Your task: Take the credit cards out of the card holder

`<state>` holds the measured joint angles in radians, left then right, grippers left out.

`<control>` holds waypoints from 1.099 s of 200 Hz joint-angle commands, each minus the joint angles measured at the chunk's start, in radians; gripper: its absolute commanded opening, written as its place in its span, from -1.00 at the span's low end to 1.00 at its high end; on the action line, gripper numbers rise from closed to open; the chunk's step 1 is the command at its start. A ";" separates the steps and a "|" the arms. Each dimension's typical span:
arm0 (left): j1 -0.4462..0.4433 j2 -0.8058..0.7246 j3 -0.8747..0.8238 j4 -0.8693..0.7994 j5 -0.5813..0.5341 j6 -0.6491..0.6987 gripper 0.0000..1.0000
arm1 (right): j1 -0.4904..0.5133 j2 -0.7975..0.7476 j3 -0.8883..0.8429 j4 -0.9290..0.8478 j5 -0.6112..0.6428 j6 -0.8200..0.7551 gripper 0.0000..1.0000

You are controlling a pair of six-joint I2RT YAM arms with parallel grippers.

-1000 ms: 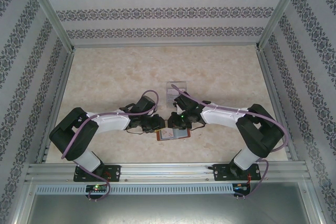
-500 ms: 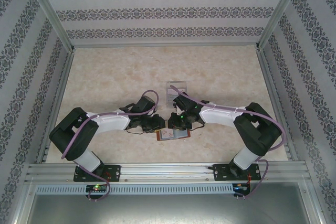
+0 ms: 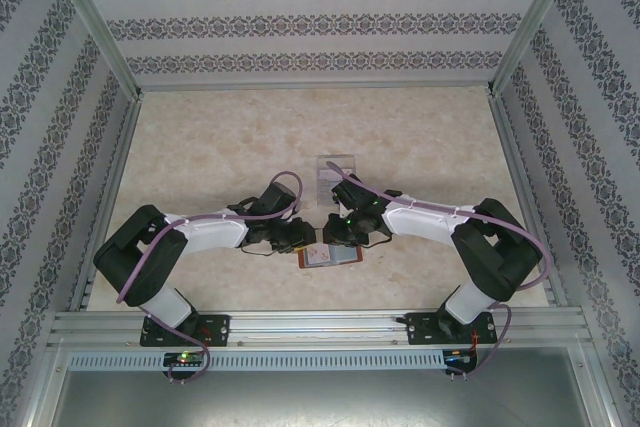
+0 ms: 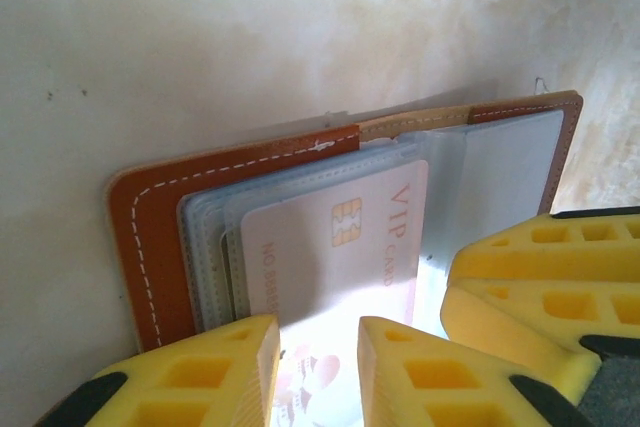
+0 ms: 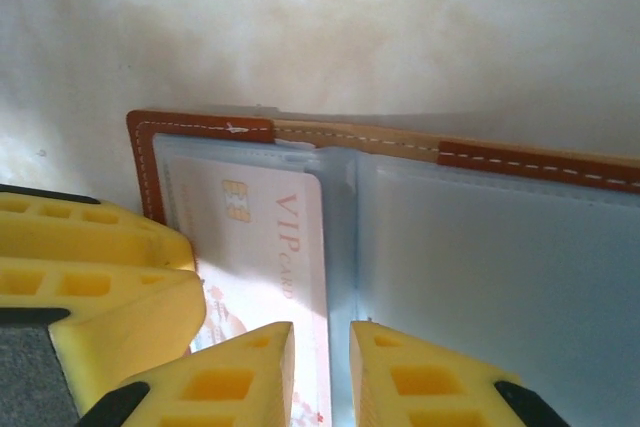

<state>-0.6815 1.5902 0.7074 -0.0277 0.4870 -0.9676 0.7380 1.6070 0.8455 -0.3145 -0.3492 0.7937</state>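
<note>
Tabletop (image 4: 200, 47): card holder (image 4: 150, 237) with pink card (image 4: 330, 247)

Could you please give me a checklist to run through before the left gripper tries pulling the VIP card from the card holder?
Card holder lying open on the table: ok.
VIP card exposed for gripping: ok.
Left gripper lined up over the card's near end, jaws apart: ok.
Left gripper clamped on the card: not ok.
Right gripper pinning the holder down: cannot tell.
Clearance between grippers: cannot tell, they sit close together.
</note>
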 commanded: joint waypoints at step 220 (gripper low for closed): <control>-0.010 -0.041 0.019 -0.059 -0.024 0.020 -0.18 | 0.025 0.049 0.030 -0.026 0.027 -0.020 -0.57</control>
<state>-0.6815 1.5757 0.7078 -0.0357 0.4850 -0.9680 0.7509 1.6535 0.8555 -0.2855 -0.3714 0.7891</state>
